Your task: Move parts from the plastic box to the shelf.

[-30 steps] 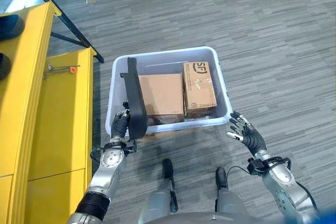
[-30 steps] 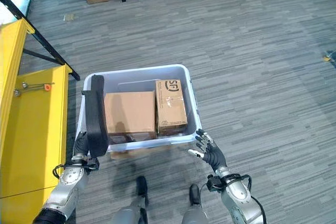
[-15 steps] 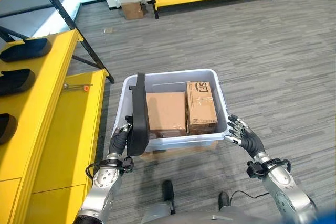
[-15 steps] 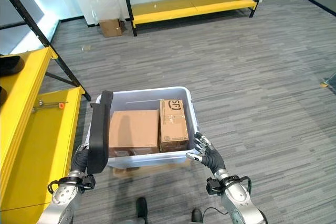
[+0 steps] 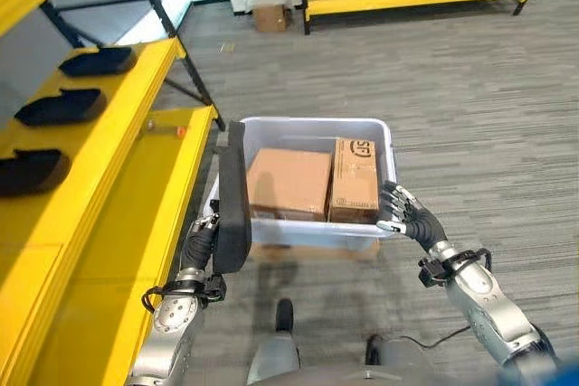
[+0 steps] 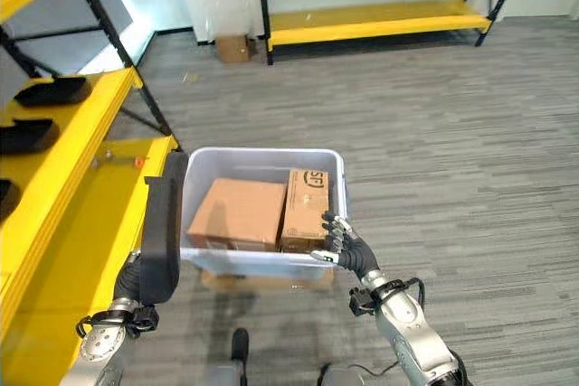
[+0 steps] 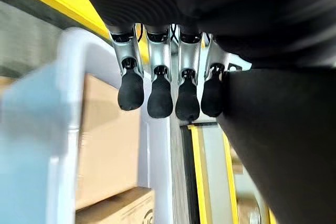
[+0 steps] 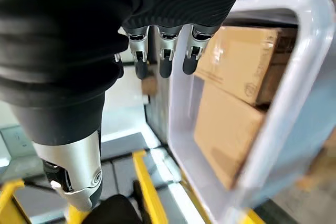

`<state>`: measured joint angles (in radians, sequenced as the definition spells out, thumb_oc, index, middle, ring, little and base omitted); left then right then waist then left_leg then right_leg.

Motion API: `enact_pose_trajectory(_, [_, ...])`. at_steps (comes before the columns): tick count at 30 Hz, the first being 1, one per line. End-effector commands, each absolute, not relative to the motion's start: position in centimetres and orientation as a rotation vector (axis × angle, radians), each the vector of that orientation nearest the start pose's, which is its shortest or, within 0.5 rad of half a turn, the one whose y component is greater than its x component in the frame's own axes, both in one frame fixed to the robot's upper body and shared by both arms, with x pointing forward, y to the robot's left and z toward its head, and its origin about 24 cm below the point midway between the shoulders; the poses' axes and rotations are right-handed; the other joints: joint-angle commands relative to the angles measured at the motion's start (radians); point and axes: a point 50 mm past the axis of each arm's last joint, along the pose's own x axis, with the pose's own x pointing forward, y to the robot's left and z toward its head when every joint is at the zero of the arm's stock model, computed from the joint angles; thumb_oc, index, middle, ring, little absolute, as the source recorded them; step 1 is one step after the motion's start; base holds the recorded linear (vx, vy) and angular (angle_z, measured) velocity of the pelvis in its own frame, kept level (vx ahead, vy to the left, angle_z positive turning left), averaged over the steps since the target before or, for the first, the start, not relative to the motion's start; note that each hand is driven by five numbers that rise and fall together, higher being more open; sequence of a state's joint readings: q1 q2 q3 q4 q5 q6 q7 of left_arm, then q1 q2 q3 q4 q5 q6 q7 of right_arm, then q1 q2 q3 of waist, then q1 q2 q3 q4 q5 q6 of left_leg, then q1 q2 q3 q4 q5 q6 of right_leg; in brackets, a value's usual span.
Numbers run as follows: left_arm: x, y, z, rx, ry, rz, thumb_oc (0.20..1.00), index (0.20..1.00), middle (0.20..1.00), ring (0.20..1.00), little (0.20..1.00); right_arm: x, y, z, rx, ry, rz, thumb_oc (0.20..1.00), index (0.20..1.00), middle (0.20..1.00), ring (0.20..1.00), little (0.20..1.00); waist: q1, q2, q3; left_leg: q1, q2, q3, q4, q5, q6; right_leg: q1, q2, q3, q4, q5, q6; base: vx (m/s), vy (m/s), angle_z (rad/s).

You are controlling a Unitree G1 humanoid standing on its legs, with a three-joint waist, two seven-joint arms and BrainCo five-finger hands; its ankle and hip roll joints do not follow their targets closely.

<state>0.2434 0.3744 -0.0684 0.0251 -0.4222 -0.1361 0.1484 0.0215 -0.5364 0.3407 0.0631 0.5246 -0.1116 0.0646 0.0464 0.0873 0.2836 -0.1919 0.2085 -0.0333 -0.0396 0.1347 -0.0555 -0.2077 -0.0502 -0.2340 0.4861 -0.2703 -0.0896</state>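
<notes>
Left hand grips a long black curved part, smooth, strap-like, held upright at the left wall of the translucent plastic box. Right hand, fingers straight, hovers at the box's near right corner. Two brown cardboard cartons sit inside. Yellow metal shelf carries dark parts.

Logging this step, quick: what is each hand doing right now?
Left hand: shut on the long black part, held upright beside the plastic box.
Right hand: open, fingers spread at the box's near right corner.
</notes>
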Motion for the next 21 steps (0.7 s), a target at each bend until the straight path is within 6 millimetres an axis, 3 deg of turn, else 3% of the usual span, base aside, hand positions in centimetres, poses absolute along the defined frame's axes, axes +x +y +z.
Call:
enact_pose_trajectory(1, [20.9, 24.0, 3.9, -0.048, -0.035, 0.190, 0.200, 0.200, 0.200, 0.200, 0.200, 23.7, -18.6, 4.5, -0.048, 0.017, 0.320, 1.000, 1.000, 1.000, 1.000, 1.000, -0.021, -0.001, -0.024, 0.005, 0.093, 0.061, -0.022, 0.251, -0.088, 0.102, -0.050, -0.025, -0.183, 0.042, 0.094, -0.09, -0.125, 0.72])
enact_pose_trajectory(4, [21.7, 23.7, 4.5, -0.043, -0.069, 0.179, 0.200, 0.200, 0.200, 0.200, 0.200, 23.7, -18.9, 4.4, -0.063, 0.014, 0.300, 1.000, 1.000, 1.000, 1.000, 1.000, -0.035, -0.003, -0.019, 0.007, 0.106, 0.147, 0.018, 0.234, -0.093, 0.120, -0.082, -0.083, -0.218, 0.066, 0.092, -0.11, -0.068, 1.31])
enact_pose_trajectory(7, [22.0, 23.4, 5.2, -0.053, -0.105, 0.173, 0.200, 0.200, 0.200, 0.200, 0.200, 23.7, -18.7, 4.2, -0.061, 0.023, 0.310, 1.000, 1.000, 1.000, 1.000, 1.000, -0.043, -0.015, -0.030, 0.043, 0.099, 0.116, 0.106, 0.159, -0.075, 0.111, -0.113, -0.112, -0.224, 0.094, 0.092, -0.10, -0.008, 0.85])
enact_pose_trajectory(11, [22.0, 23.4, 5.2, -0.052, -0.105, 0.173, 0.200, 0.200, 0.200, 0.200, 0.200, 23.7, -18.7, 4.2, -0.061, 0.023, 0.310, 1.000, 1.000, 1.000, 1.000, 1.000, -0.044, -0.015, -0.029, 0.042, 0.099, 0.114, 0.108, 0.157, -0.075, 0.111, -0.114, -0.113, -0.223, 0.093, 0.092, 0.01, 0.040, 0.67])
enact_pose_trajectory(12, [22.5, 22.6, 5.6, -0.047, -0.117, 0.135, 0.200, 0.200, 0.200, 0.200, 0.200, 23.3, -18.7, 4.2, -0.001, 0.019, 0.278, 1.000, 1.000, 1.000, 1.000, 1.000, -0.075, -0.008, -0.074, 0.163, 0.094, 0.147, 0.083, -0.006, -0.064, 0.120, -0.161, -0.164, -0.191, 0.085, 0.116, 0.08, 0.166, 0.11])
enact_pose_trajectory(16, [22.4, 22.6, 5.6, -0.026, -0.116, 0.116, 0.200, 0.200, 0.200, 0.200, 0.200, 22.9, -19.0, 3.7, 0.011, 0.032, 0.248, 1.000, 1.000, 1.000, 1.000, 1.000, -0.078, -0.002, -0.086, 0.188, 0.070, 0.161, 0.038, -0.034, -0.061, 0.134, -0.203, -0.183, -0.173, 0.116, 0.141, 0.08, 0.237, 0.78])
enact_pose_trajectory(21, [21.8, 23.2, 6.1, 0.035, -0.131, 0.129, 0.200, 0.200, 0.200, 0.200, 0.200, 22.6, -18.5, 3.2, 0.042, 0.052, 0.255, 1.000, 1.000, 1.000, 1.000, 1.000, -0.063, -0.026, -0.105, 0.189, 0.020, 0.147, 0.042, -0.087, -0.044, 0.173, -0.260, -0.205, -0.222, 0.177, 0.187, 0.06, 0.209, 0.15])
